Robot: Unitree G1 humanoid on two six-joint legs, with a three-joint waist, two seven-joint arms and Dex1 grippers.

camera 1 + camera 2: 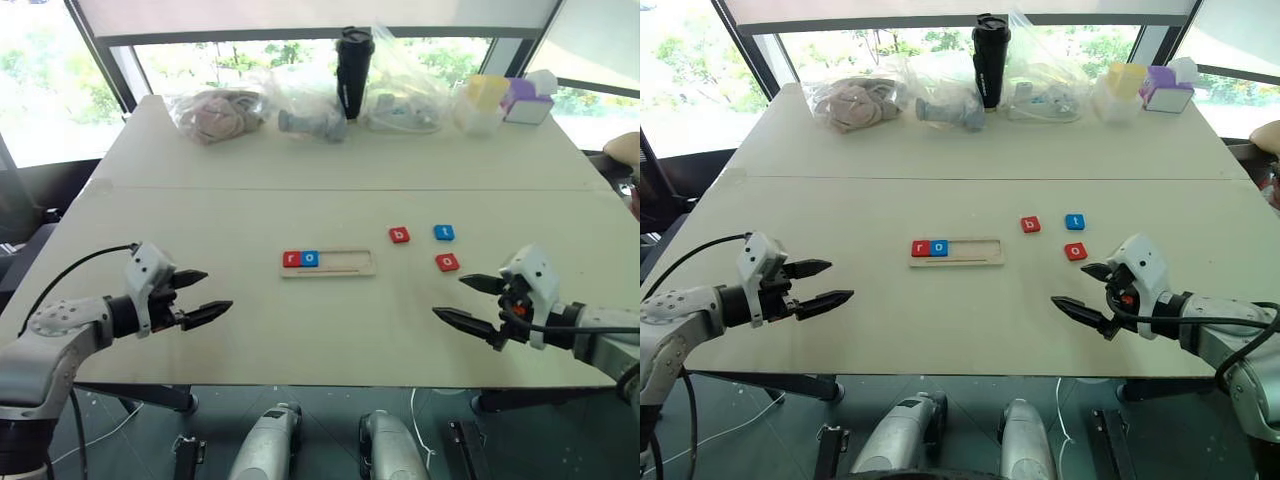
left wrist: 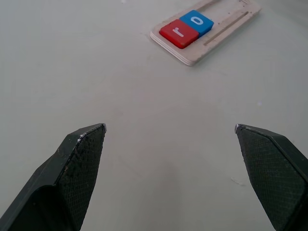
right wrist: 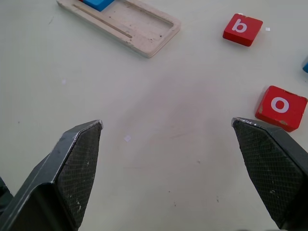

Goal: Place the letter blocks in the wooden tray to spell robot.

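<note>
The wooden tray (image 1: 345,264) lies mid-table with a red r block (image 1: 291,259) and a blue o block (image 1: 309,258) side by side at its left end; the other slots are bare. To its right on the table lie a red b block (image 1: 399,235), a blue t block (image 1: 444,232) and a red o block (image 1: 447,262). My left gripper (image 1: 204,296) hovers open, left of the tray, with nothing in it. Near the front right, just below the red o, my right gripper (image 1: 468,302) is open and holds nothing.
Along the far edge of the table (image 1: 200,210) stand clear plastic bags (image 1: 218,112) of items, a black tumbler (image 1: 353,70), and yellow and purple boxes (image 1: 505,100). A seam crosses the table behind the tray.
</note>
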